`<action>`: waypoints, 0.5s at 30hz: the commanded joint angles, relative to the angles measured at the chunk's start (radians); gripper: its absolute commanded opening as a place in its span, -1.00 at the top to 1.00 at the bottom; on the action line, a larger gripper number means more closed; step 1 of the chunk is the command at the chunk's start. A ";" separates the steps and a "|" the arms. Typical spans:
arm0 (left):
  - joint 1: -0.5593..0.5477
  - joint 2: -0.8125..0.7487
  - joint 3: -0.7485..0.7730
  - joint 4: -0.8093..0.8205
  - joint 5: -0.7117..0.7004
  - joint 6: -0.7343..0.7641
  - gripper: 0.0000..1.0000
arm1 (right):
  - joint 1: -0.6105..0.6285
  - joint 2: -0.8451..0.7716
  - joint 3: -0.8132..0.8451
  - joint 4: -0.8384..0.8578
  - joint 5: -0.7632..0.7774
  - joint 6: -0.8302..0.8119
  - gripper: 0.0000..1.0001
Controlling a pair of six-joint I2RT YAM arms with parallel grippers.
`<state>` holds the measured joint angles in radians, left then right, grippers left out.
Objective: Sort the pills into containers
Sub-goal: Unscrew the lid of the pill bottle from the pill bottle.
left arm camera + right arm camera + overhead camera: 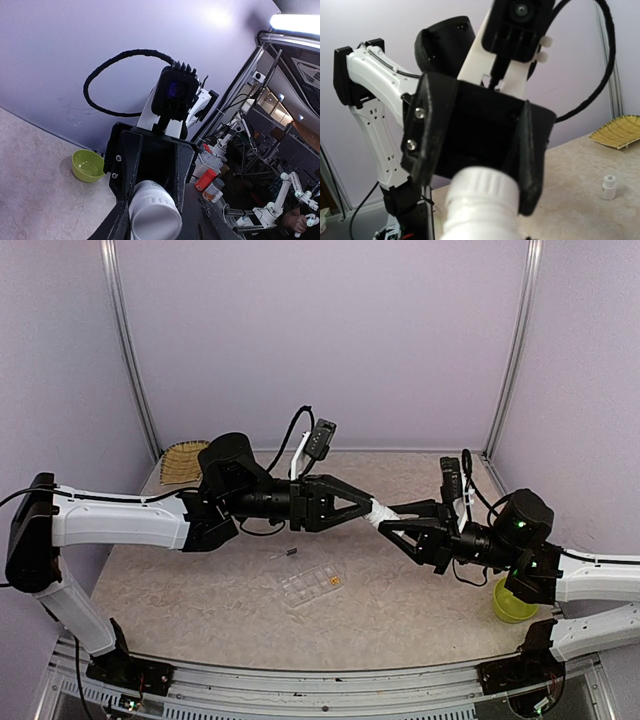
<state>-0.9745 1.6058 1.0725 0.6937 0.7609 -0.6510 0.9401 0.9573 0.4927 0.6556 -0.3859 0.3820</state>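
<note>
A white round bottle (378, 512) hangs in mid-air between both grippers, above the table's middle. My left gripper (371, 508) is part open at its ridged cap end (155, 212), which also shows in the right wrist view (482, 187). My right gripper (388, 521) is shut on the bottle's body from the other side. The clear organizer box (312, 585) lies flat on the table below, with orange-yellow pills (335, 582) in one right-hand cell. A small dark speck (287, 554) lies just beyond the box.
A yellow-green bowl (513, 602) stands by the right arm and also shows in the left wrist view (87, 166). A woven yellow dish (183, 460) sits at the back left. A second small white bottle (608, 187) stands on the table near the dish (620, 131).
</note>
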 commanded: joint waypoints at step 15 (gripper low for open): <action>0.002 0.004 0.011 0.037 0.002 0.000 -0.10 | -0.004 -0.005 0.023 0.018 0.017 -0.007 0.84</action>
<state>-0.9737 1.6062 1.0725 0.7082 0.7620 -0.6575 0.9401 0.9573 0.4927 0.6556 -0.3809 0.3820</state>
